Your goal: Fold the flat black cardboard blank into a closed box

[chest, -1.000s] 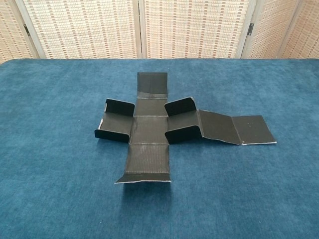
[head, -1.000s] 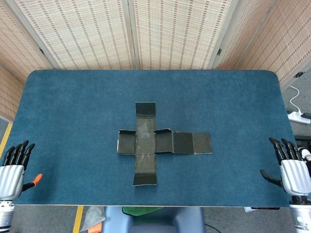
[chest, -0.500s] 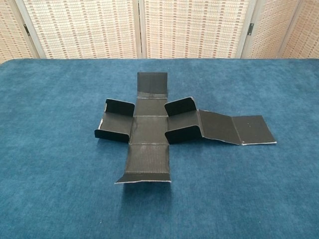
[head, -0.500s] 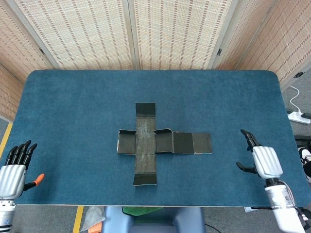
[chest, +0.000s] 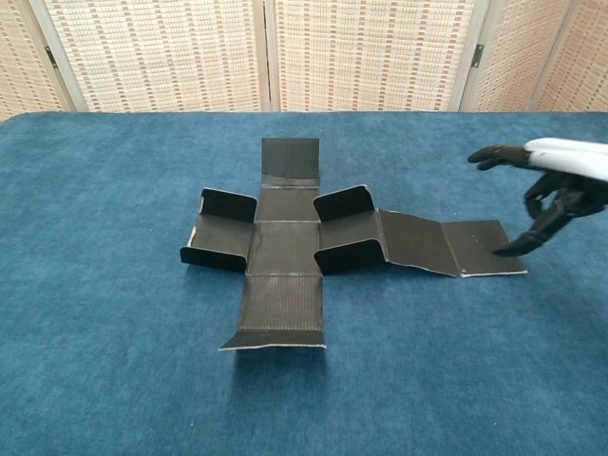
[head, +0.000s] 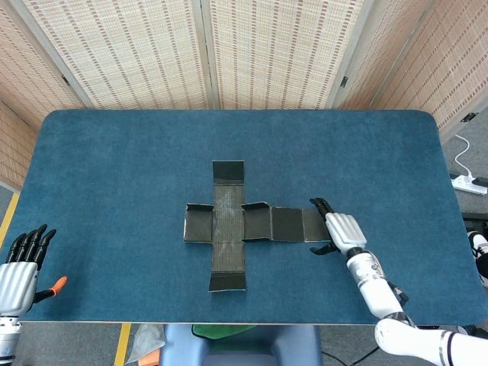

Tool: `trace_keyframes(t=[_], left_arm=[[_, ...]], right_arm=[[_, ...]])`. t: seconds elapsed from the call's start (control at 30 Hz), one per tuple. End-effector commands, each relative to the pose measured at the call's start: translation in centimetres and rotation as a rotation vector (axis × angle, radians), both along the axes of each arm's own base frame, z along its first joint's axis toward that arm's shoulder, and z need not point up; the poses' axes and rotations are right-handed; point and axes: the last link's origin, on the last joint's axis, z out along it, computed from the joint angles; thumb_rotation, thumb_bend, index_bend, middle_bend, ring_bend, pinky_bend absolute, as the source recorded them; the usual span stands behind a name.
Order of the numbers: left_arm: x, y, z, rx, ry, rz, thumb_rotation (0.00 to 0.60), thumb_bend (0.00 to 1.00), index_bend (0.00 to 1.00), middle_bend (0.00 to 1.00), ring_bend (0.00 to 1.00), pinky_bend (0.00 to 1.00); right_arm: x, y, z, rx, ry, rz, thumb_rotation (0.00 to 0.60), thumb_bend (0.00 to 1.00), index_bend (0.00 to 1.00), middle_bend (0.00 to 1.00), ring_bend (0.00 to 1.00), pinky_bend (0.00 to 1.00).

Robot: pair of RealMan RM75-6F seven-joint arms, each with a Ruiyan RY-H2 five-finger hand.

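The black cardboard blank (head: 242,225) lies spread in a cross on the blue table (head: 114,175), its short side flaps raised at the middle and a long two-panel arm stretching toward my right hand (head: 341,231). That hand hovers at the arm's outer end, fingers apart and holding nothing, with one dark fingertip (chest: 503,250) reaching down to the edge of the last panel; whether it touches the cardboard I cannot tell. My left hand (head: 19,263) waits well away at the table's near corner, fingers straight and together, grasping nothing. Woven screens (head: 252,49) stand beyond the table's far edge.
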Motion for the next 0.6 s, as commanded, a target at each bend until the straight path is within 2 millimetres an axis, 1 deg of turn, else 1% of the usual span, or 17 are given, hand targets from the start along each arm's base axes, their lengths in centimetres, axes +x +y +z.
trace_keyframes(t=[0.03,0.17,0.27,0.4,0.6], left_arm=[[-0.2,-0.1,0.0,-0.003,-0.003,0.006,0.600,0.20,0.00,0.00,0.00,0.05],[-0.5,-0.1,-0.1,-0.012,-0.009,0.011,0.600,0.20,0.00,0.00,0.00,0.05],[-0.6,-0.1,-0.2,-0.020,-0.008,0.015,0.600,0.20,0.00,0.00,0.00,0.05],[-0.7,0.0,-0.2,-0.025,-0.010,0.015,0.600,0.20,0.00,0.00,0.00,0.05],[-0.7,0.1,-0.4,-0.035,-0.011,0.016,0.600,0.20,0.00,0.00,0.00,0.05]], right_arm=[[2.0,-1.5,-2.8,0.056,0.031,0.012,0.600,0.09,0.00,0.00,0.71,1.00],[2.8,-2.4,-4.5,0.082,0.034,-0.016,0.600,0.09,0.00,0.00,0.71,1.00],[3.1,-3.0,-5.4,0.088,0.038,-0.033,0.600,0.09,0.00,0.00,0.71,1.00],[3.1,-3.7,-6.3,0.096,0.057,-0.057,0.600,0.09,0.00,0.00,0.71,1.00],[3.2,-4.0,-7.3,0.117,0.080,-0.069,0.600,0.09,0.00,0.00,0.71,1.00]])
